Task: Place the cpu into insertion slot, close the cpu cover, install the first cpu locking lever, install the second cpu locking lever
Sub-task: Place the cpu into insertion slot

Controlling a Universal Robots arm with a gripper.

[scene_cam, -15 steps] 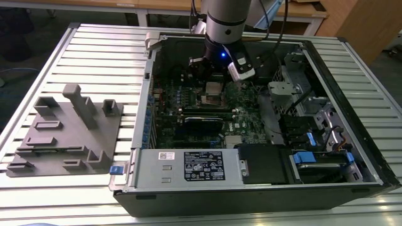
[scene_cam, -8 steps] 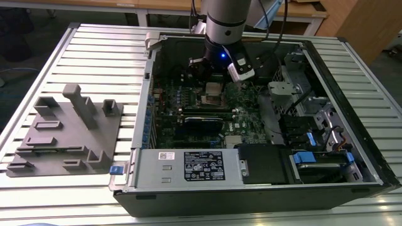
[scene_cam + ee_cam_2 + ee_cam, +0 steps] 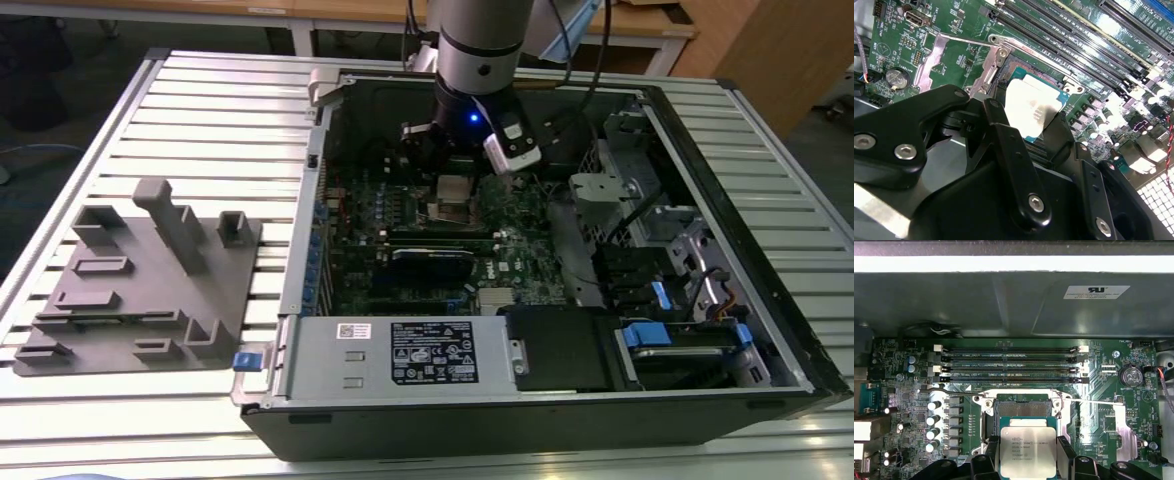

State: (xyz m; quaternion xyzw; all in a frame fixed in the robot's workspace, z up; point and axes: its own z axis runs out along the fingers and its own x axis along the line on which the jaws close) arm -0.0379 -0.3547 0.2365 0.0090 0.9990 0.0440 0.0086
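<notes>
On the exterior view's left, one grey moulded fixture (image 3: 147, 280) lies on the slatted counter (image 3: 200, 100), well apart from the work. We judge it is a parking place for parts.

Beside it is one open computer case (image 3: 534, 425), laid on its side so the green circuit board (image 3: 521, 225) faces up and can be reached from above. The single arm (image 3: 477, 50) comes straight down into the case, which suits lowering a flat chip.

In the first wrist view the pincer (image 3: 1027, 462) is closed on the cpu (image 3: 1027, 450). One finger (image 3: 990, 454) presses each of two opposite edges, so the metal top stays level and the underside is untouched. The cpu hangs partly over the near edge of the insertion slot (image 3: 1021, 407). The slot's dark centre is bare, so we judge the chip is not seated.

The silvery plate we take for the cpu cover (image 3: 1119, 425) lies thrown back on the board beside the slot, leaving the opening free. Two thin locking levers run out from the slot's corners, one dark (image 3: 951, 390) and one bright (image 3: 1096, 401). We judge both are unlatched.

By our count there are one cpu, one slot, one cover, two levers and four long memory sockets (image 3: 1011, 365) beyond the slot.
</notes>
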